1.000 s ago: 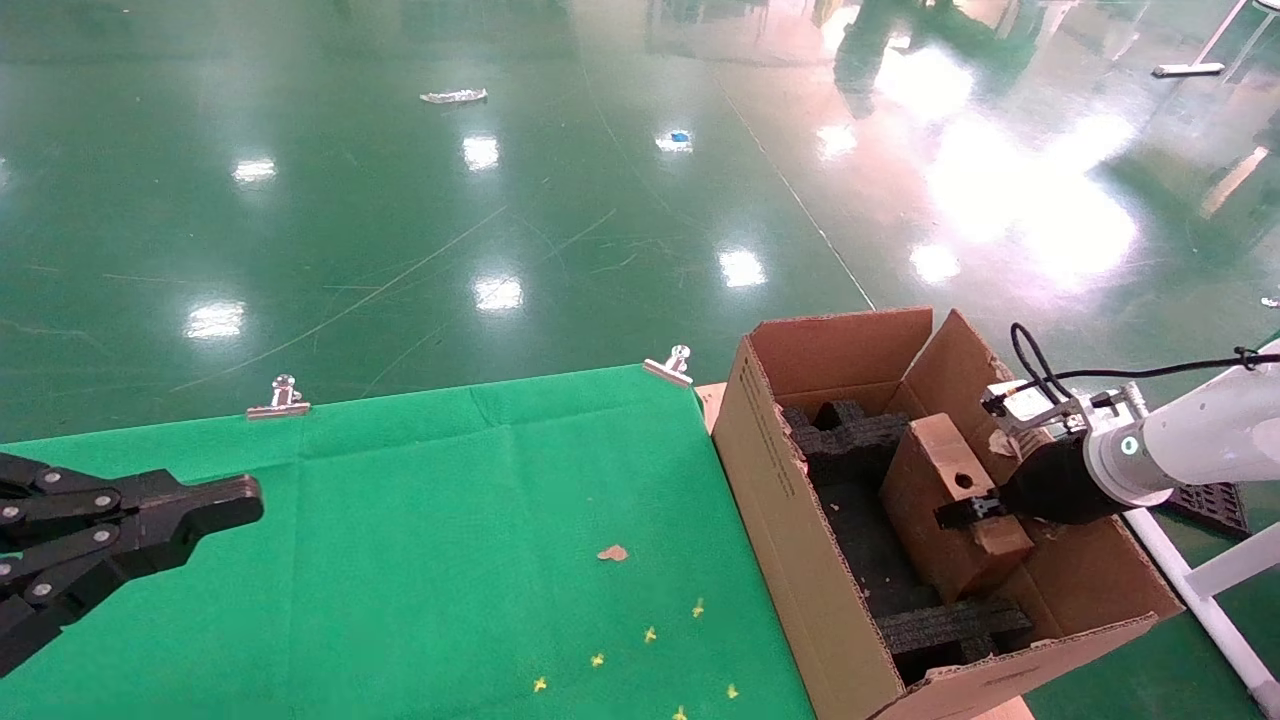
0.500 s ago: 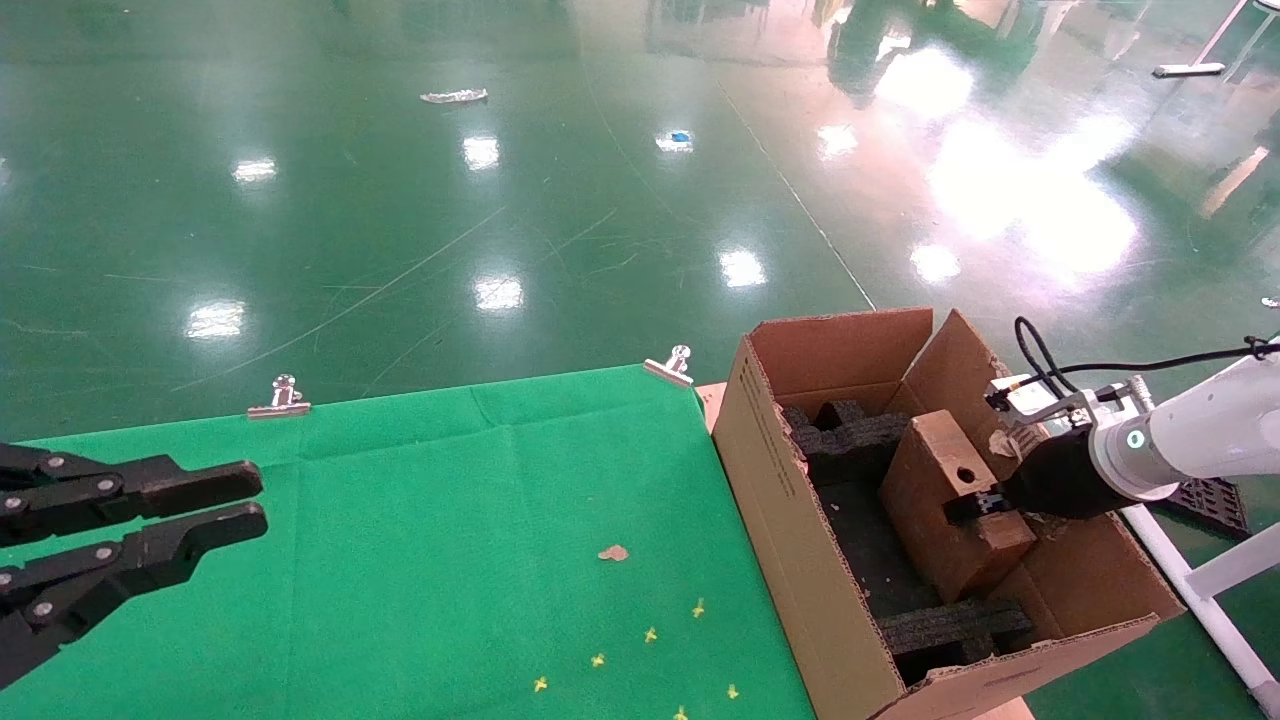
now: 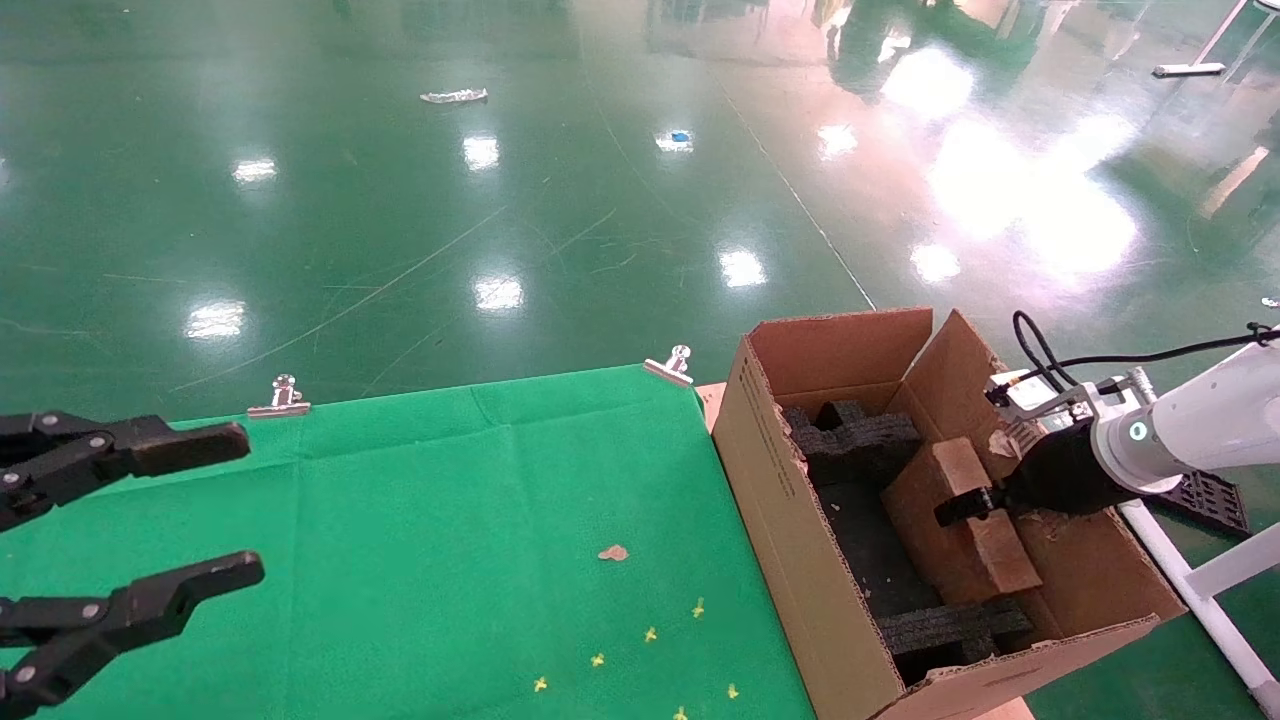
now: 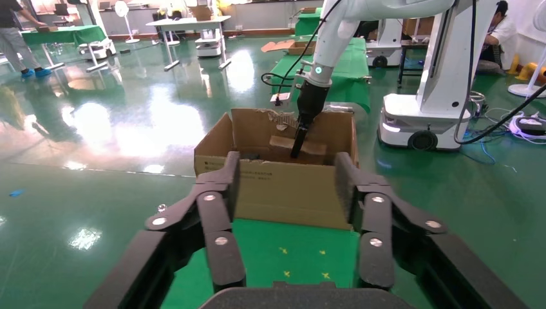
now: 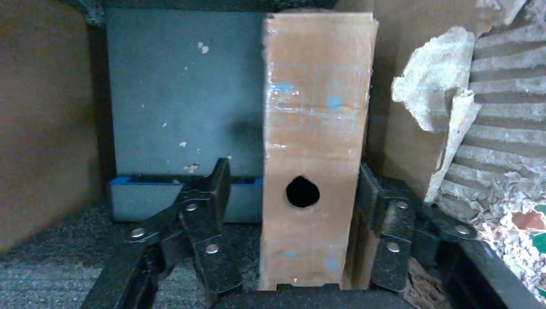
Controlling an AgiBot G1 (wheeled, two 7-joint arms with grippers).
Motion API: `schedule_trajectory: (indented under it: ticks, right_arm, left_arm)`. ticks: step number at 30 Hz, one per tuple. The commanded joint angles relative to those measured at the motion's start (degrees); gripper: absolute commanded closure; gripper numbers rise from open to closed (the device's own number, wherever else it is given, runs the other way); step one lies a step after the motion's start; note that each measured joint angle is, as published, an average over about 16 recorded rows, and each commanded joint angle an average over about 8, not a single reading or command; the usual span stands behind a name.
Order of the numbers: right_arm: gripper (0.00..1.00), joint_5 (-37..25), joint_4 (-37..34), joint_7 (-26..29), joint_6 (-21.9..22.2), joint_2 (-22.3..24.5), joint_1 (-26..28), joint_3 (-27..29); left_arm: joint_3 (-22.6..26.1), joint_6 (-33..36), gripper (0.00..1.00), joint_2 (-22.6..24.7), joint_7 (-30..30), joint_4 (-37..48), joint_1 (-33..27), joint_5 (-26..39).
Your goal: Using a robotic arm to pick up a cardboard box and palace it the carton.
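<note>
The cardboard box [image 3: 960,530] lies inside the carton [image 3: 800,520]; right gripper [image 5: 293,199] fingers have spread off it, only withdrawal left; left gripper [image 3: 150,510] idles, fingers spread.

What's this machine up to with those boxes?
The robot's right gripper reaches down into the carton, where the small cardboard box with a round hole in one face lies among black foam inserts. Its fingers stand on either side of the box with a gap showing on at least one side, so it looks to be letting go. The left gripper hangs partly open over the green table, holding nothing.
</note>
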Motion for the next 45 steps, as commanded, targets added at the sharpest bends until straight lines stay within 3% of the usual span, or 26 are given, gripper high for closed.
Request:
schedule_trajectory:
  ticks: [1, 11, 22, 28, 35, 45]
  right_arm:
    - [0.0, -0.1, -0.1, -0.2, -0.3, -0.1, 0.2, 0.0]
    - [0.0, 1.5, 1.2, -3.2, -2.0, 1.3, 5.7, 1.2]
    - [0.0, 3.5, 7.5, -10.3, -5.9, 5.9, 21.4, 3.6]
    - [0.0, 4.9, 12.7, -14.2, -5.9, 8.7, 26.2, 5.1]
    - [0.0, 7.2, 16.5, -15.8, -5.8, 10.4, 26.0, 7.5]
    - [0.0, 10.9, 24.7, -17.9, -8.1, 10.4, 16.8, 16.6]
  left_arm:
    - [0.0, 0.0, 0.0, 0.0, 0.0, 0.0, 0.0, 0.0]
    - [0.0, 0.0, 0.0, 0.0, 0.0, 0.0, 0.0, 0.0]
    - [0.1, 0.0, 0.0, 0.0, 0.0, 0.0, 0.0, -0.1]
    - [0.1, 0.0, 0.0, 0.0, 0.0, 0.0, 0.0, -0.1]
    - [0.1, -0.1, 0.0, 0.0, 0.1, 0.0, 0.0, -0.1]
    - [0.1, 0.0, 0.0, 0.0, 0.1, 0.1, 0.0, -0.1]
